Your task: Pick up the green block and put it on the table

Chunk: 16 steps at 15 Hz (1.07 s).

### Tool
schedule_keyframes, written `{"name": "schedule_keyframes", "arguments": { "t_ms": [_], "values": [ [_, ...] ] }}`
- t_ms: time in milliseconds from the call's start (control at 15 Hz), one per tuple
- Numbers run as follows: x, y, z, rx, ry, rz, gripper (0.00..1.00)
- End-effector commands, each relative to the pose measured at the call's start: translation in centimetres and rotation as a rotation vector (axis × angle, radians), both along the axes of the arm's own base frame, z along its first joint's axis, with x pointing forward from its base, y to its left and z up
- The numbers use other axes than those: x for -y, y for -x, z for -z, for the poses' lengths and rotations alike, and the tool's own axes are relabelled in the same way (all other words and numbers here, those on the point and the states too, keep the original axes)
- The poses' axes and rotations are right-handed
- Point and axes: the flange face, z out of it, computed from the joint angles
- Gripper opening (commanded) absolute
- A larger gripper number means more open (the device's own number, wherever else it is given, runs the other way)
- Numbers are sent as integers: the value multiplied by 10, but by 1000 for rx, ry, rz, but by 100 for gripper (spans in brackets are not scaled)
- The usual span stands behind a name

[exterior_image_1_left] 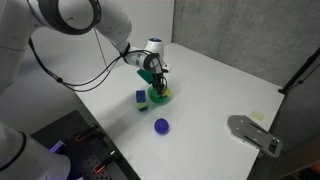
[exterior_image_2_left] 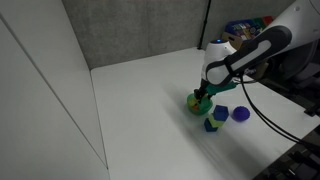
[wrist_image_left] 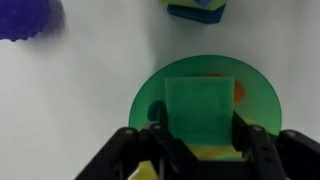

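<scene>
The green block (wrist_image_left: 200,105) sits between my gripper's (wrist_image_left: 200,138) two black fingers, which press on its left and right sides. It hangs just over the round green bowl (wrist_image_left: 150,100), which also holds something orange (wrist_image_left: 238,90). In both exterior views the gripper (exterior_image_1_left: 157,84) (exterior_image_2_left: 205,92) is low over the bowl (exterior_image_1_left: 164,98) (exterior_image_2_left: 197,103) on the white table (exterior_image_1_left: 220,80) (exterior_image_2_left: 140,100). The block itself is hard to make out there.
A small blue block (exterior_image_1_left: 141,97) (exterior_image_2_left: 222,113) (wrist_image_left: 195,10) rests on a yellow-green piece beside the bowl. A purple round object (exterior_image_1_left: 161,126) (exterior_image_2_left: 241,113) (wrist_image_left: 25,15) lies nearby. A grey metal fixture (exterior_image_1_left: 255,133) is at the table edge. A dark perforated bench (exterior_image_1_left: 70,140) is below.
</scene>
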Motion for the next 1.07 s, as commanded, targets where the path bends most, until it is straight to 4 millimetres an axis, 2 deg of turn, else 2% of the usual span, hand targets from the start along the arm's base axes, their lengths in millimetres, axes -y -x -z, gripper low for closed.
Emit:
{"name": "schedule_keyframes", "arguments": {
  "t_ms": [0,267,400,533,733,1000],
  "values": [
    [-6,-5,-51,20,-28,11,31],
    [-5,-4,-111,20,-94,22,31],
    [6,-1,-136,16,-103,48,31],
    [26,4,-152,9,-92,86,31],
    [68,15,-158,-18,-73,153,31],
    [137,43,-137,-81,-41,256,31]
  ]
}}
